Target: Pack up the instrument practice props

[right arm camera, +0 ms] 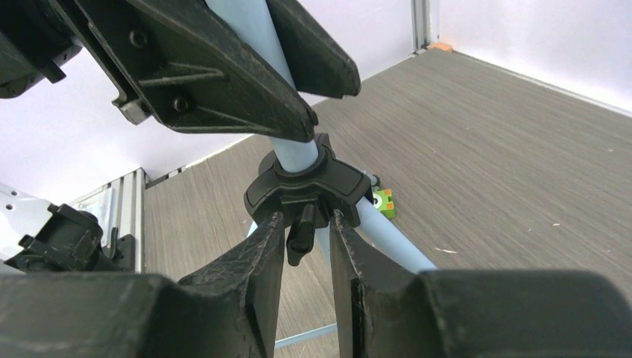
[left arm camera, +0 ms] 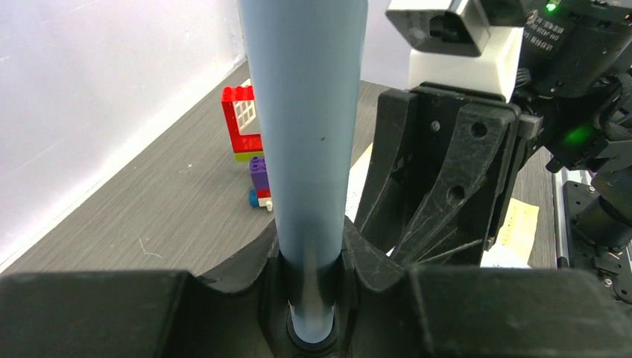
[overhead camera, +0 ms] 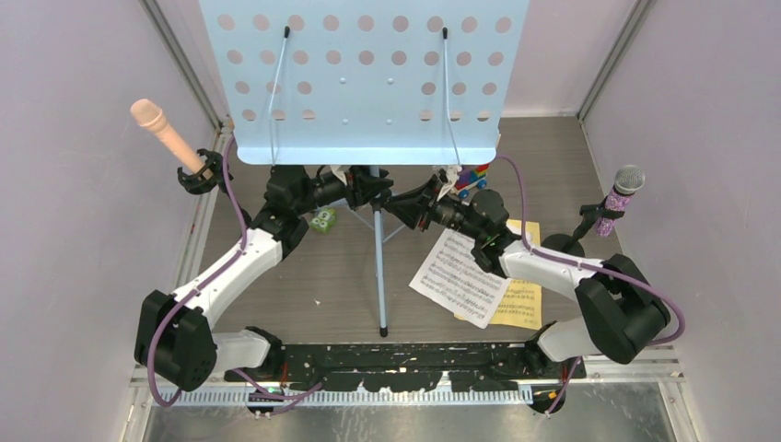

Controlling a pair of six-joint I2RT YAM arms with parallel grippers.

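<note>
A robotics lab test cell: plain pale walls [overhead camera: 74, 230], aluminium frame rails [overhead camera: 605, 64], grey wood-grain tabletop [overhead camera: 313, 276].

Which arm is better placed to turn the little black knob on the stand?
Probably the right arm: the right claw sits around the knob, while the left claw grips the blue pole higher up.

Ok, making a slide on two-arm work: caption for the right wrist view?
Right hand brackets the knob on the music rack's tripod collar; left hand grips the pole above.
</note>
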